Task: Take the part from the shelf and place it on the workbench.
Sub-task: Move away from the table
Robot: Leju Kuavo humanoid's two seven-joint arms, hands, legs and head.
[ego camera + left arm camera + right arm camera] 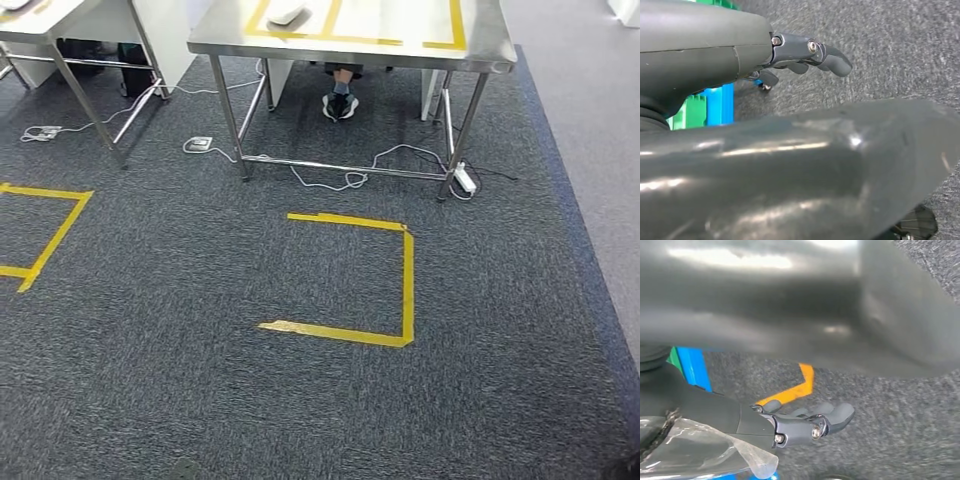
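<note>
We're over dark grey carpet (pixel 226 380), plenty of open floor ahead. A three-sided yellow tape outline (pixel 377 280) lies on the carpet straight in front, another tape outline (pixel 45 235) far to the left. Beyond it stands a steel table (pixel 483 45) with yellow tape on its top and a pale rounded object (pixel 287 12) lying on it; we can't tell whether that is the part. Under the table: white cables (pixel 332 180), a power strip (pixel 466 178) by the right leg, and a person's shoe (pixel 341 104). A second table (pixel 53 30) stands close by on the left, with a narrow gap of carpet between the two. A lighter grey floor strip (pixel 589 110) borders the carpet on the right.

Left hand (pixel 806 55): fingers (pixel 836 62) extended, slightly curled, apart, nothing in them, touching nothing. Blue and green bins (pixel 711 105) behind it.

Right hand (pixel 810 422): fingers (pixel 840 415) likewise out and loose, holding nothing, above carpet near an orange-yellow tape corner (pixel 798 387). Clear plastic film (pixel 715 450) wraps the wrist.
</note>
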